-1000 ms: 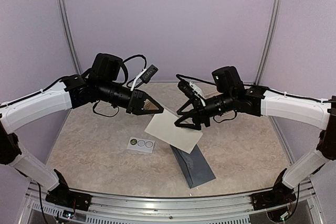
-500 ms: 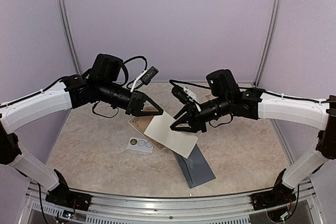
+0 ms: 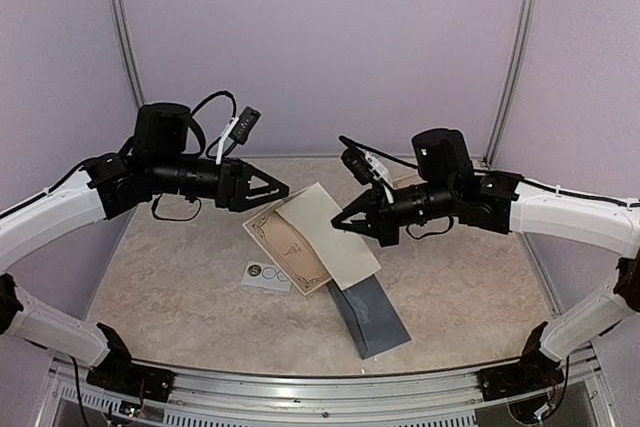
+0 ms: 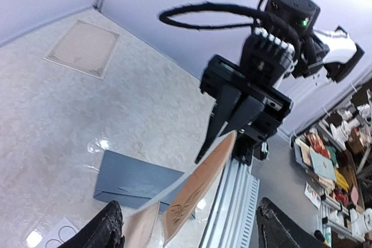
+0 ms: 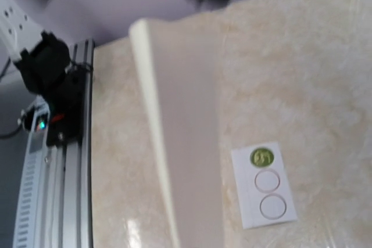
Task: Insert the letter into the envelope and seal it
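View from above, with two wrist views. My right gripper [image 3: 342, 227] is closed tight on the upper right edge of the letter [image 3: 325, 237], a cream card. I hold it in the air above the middle of the pale marbled surface [image 3: 170, 287]. The card tilts down towards the left. Its left part shows a printed ornamental border and a small drawing, and its right part is plain cream.

My left gripper [image 3: 272, 187] hangs just beyond the card's upper left corner, apart from it. Its jaws stand wide and hold nothing. In the left wrist view its two dark fingers [image 4: 107, 227] sit far apart at the bottom corners. Between them the card shows almost edge-on, rising to my right gripper's pinched fingertips.

The envelope [image 3: 370, 315], long and dark slate blue-grey, lies flat on the surface at front centre, set at an angle. From above, the card's lower edge covers its far end. I cannot tell whether the two touch.

A small white sticker strip [image 3: 268, 273] lies on the surface left of the envelope, below the card's left corner. The right wrist view shows one green round sticker and two empty circles on it. A second cream sheet with an ornamental border [image 4: 84, 47] lies flat far back on the surface, well apart from the rest.
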`<state>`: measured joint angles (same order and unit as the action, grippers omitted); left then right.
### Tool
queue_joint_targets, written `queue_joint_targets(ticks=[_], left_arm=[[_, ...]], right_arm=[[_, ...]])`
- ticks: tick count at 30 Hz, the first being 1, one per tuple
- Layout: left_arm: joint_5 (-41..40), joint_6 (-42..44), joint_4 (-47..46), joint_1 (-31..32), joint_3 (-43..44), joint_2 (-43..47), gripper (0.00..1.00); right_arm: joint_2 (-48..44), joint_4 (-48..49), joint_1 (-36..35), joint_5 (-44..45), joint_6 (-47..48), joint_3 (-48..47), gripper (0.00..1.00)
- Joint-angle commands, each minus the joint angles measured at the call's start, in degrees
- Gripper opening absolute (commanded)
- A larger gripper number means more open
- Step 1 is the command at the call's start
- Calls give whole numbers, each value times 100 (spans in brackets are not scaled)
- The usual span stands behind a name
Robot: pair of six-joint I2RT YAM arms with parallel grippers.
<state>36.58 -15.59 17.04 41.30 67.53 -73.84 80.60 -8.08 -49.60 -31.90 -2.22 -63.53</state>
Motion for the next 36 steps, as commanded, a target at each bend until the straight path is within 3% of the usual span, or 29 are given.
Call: queue_joint_targets(ticks=[1,5,9,12,17,22,36], left_arm=[[-678,-624,-1513,-722,-765,1029,79],[-1691,-911,-1891,-1203,-1466,1596,84],[-2185,-1141,-2053,-1456,-1994,1767,85],[-1811,-1079,-2128,-1252,-2126,1636,84],[-1161,-768,-2720,14,-2208,1285,86],[-669,-1025,-3729,703,-2266,1069,88],[-769,-1182,-4532,974,-2118,541,87]], right_arm=[[-327,195,-30,-25,-259,79,0],[-519,458,-30,-638,-471,185,0],[-757,1059,-33,-1067,-761,345,0],[-875,1444,-36,-982,-1013,442,0],[-899,2070,-31,-522,-1526,543,0],[-805,2459,-25,-365,-1773,589,0],[-456,2779,-34,-1715,-2117,505,0]])
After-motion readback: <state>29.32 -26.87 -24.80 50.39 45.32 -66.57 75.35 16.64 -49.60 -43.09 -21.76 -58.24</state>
